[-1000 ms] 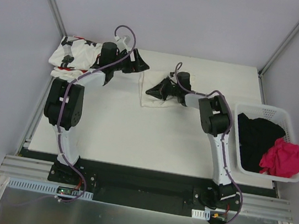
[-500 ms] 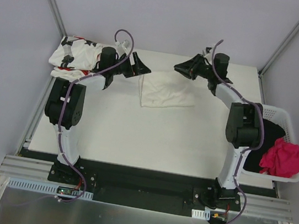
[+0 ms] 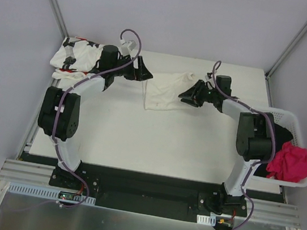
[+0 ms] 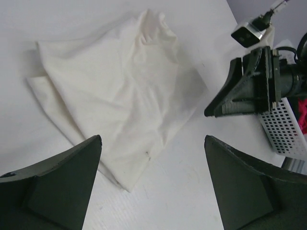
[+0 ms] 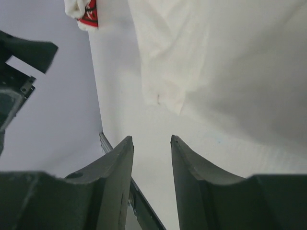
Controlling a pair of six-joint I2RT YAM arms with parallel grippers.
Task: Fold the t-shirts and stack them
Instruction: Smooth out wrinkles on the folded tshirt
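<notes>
The plain cream shirt (image 3: 165,91) lies loosely folded and rumpled on the white bench (image 3: 138,141), toward its far edge and between the 2 arms. One end is bunched up, and a lower corner points toward the near side.

The left fingers (image 3: 143,68) hover just beside the shirt's left edge. They are spread wide and grasp nothing; from the left wrist the cloth (image 4: 120,96) shows beyond the gap between them. The right fingers (image 3: 189,94) sit at the shirt's right edge, low over the bench. They are parted with a clear gap and hold nothing; the right wrist view shows the shirt (image 5: 192,48) lying ahead of their tips, apart from them.

The star-print shirt (image 3: 76,55), white with black stars and red marks, is heaped at the far left corner of the bench, behind the left arm. At the right edge stands a white perforated basket (image 3: 282,116) holding a black cloth (image 3: 264,142) and a pink cloth (image 3: 290,161).
</notes>
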